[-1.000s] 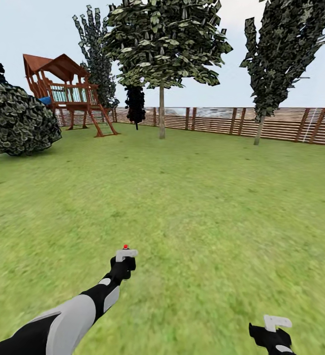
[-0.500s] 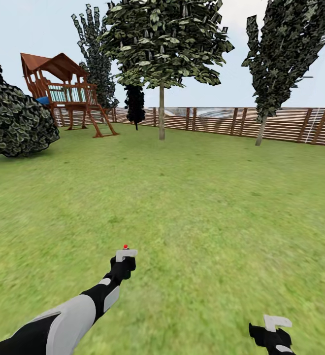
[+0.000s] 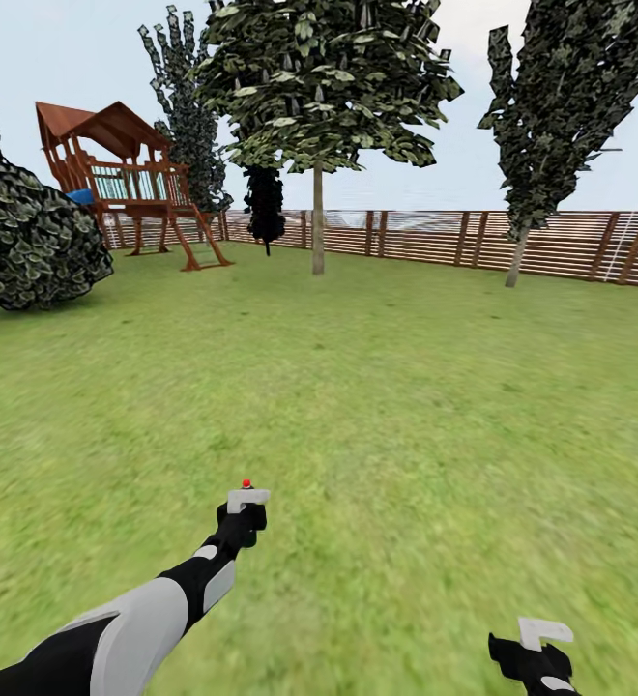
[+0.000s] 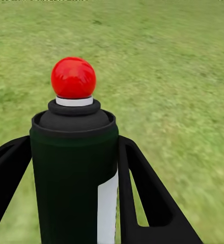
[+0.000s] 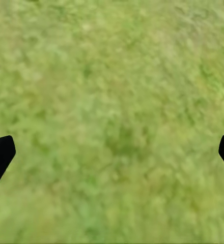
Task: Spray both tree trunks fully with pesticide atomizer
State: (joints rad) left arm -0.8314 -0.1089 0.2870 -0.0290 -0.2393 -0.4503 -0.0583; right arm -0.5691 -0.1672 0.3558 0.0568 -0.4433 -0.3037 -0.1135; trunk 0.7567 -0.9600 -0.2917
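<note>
Ground: a wide lawn (image 3: 387, 387) of mottled green grass, flat and blurred close to you; boundary: one brown fence (image 3: 474, 238) of horizontal wooden slats with upright posts, running across the far side under a pale sky.

Trees, counted: one broad-leaved tree (image 3: 324, 82) with a straight bare grey-brown trunk (image 3: 317, 222) standing just before the fence; two narrow dark cypress-like trees, one behind the play tower (image 3: 186, 106) and one at the right (image 3: 561, 97); one round leafy shrub (image 3: 29, 242) at the left edge; one small near-black bush (image 3: 265, 203) by the fence.

Structures: one wooden play tower (image 3: 126, 179), red-brown, peaked roof, railed deck, ladder.

Your left end effector (image 3: 246, 503): closed on the spray bottle (image 4: 76, 168); in the left wrist view its two black fingers (image 4: 142, 193) press both sides of the bottle; bottle is a dark cylinder with a white label strip and a red ball on top, held low over the grass ahead of you.

Your right end effector (image 3: 543, 633): wide open, holding nothing; in the right wrist view its black fingertips (image 5: 0, 155) sit at opposite edges over bare grass.
</note>
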